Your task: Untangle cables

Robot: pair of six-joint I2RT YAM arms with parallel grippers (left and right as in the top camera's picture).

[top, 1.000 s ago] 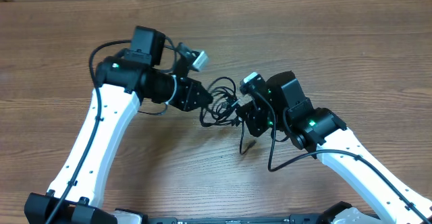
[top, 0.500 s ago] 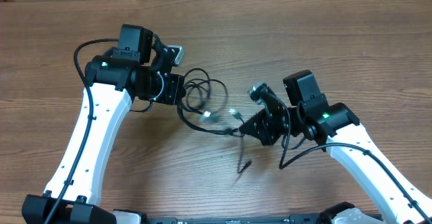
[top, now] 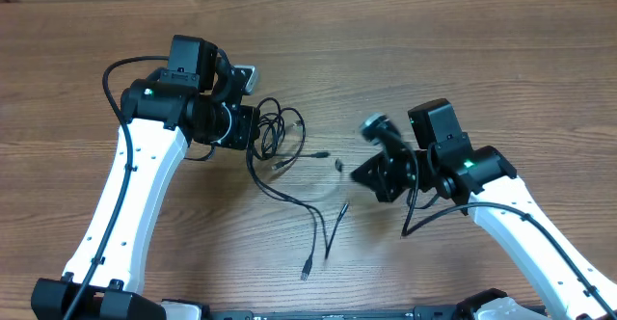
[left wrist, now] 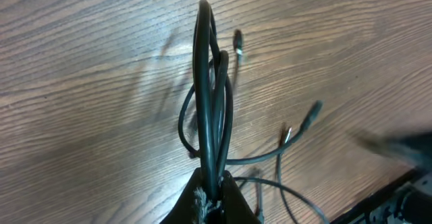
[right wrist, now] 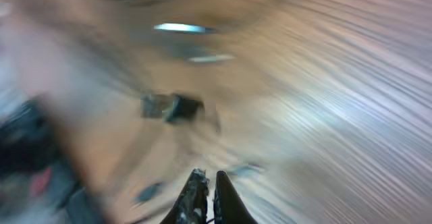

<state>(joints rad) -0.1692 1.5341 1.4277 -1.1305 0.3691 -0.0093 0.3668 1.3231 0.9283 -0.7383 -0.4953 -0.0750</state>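
Brown wood-grain surface (top: 482,60) under both arms. Thin black flexible cables with small silver-tipped plugs (top: 277,132) sit at about 10 o'clock from centre, several loops clamped in the left fingers (left wrist: 214,185). Compared with a second ago the arms have pulled apart, left toward 10 o'clock and right toward 3 o'clock, and the tight knot at centre has opened up. One forked strand (top: 311,228) now trails out of the bunch toward 6 o'clock, its ends lying on the surface. Right fingers (top: 366,173) are together; the wrist view is blurred and no cord shows between them, so the strand has probably slipped out. Judgement: partly untangled. The loops at the left fingers still need separating, and the right arm needs a fresh grip.
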